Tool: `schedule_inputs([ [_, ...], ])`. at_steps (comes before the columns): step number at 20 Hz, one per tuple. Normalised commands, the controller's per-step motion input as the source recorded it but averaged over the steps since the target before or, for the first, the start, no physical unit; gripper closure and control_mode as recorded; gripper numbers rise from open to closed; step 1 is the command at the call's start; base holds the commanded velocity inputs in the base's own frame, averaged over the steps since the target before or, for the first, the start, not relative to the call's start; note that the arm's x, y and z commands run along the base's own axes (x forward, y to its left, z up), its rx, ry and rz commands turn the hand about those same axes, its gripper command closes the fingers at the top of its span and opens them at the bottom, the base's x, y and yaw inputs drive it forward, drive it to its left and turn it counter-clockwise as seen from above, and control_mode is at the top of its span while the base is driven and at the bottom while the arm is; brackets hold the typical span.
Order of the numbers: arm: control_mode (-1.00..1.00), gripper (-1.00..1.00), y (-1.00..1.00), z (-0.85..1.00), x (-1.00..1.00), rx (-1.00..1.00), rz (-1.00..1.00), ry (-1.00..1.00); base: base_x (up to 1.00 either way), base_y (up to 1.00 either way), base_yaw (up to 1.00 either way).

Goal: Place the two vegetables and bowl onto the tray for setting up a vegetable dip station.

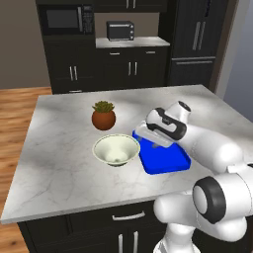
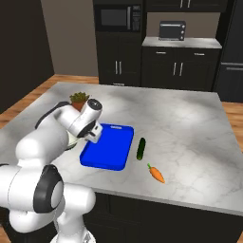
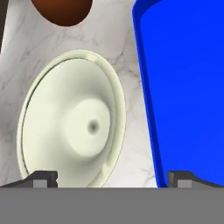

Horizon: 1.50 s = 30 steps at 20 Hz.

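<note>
Cucumber (image 2: 141,148) lies flat on the pale veined marble worktop (image 1: 59,148), just beside the tray's right long edge in the right base view, not touching it. Its long axis runs roughly parallel to that edge, pointing away from the robot toward the far cabinets. It is slim, dark green and smooth, with rounded ends.

Carrot (image 2: 156,174) rests nearer the worktop's front edge, a little apart from the cucumber. It is short, tapered and orange, lying diagonally, its small green top pointing back toward the cucumber and its tip toward the front right.

The tray (image 2: 107,147) is a glossy bright blue rectangle with rounded corners and a low raised rim, its long axis running away from the robot.

The bowl (image 1: 116,150) stands upright on the worktop just left of the tray, a round cream-white shell with a pale greenish inside. Beyond it sits a round brown plant pot (image 1: 104,118) with spiky green leaves.

The tool (image 3: 112,179) hangs above the gap between bowl and tray, its fingers spread wide with nothing between them.
</note>
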Motion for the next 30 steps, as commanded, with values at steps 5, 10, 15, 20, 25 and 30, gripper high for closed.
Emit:
schedule_inputs([
  [5, -1.00, -1.00, 0.24, -0.09, 0.01, 0.00, 0.00, 0.00, 0.00, 0.00, 0.00],
  [10, -1.00, -1.00, 0.16, -0.23, 0.09, 0.01, 0.00, 0.00, 0.00, 0.00, 0.00],
  [15, -1.00, -1.00, 0.03, -0.23, 0.16, 0.04, 0.00, 0.00, 0.00, 0.00, 0.00],
  [20, -1.00, -1.00, 0.00, -0.20, 0.13, 0.05, 0.00, 0.00, 0.00, 0.00, 0.00],
  [25, -1.00, -1.00, 0.00, -0.14, 0.12, 0.03, 0.00, 0.00, 0.00, 0.00, 0.00],
  [30, -1.00, -1.00, 0.01, -0.05, 0.11, 0.00, 0.00, 0.00, 0.00, 0.00, 0.00],
])
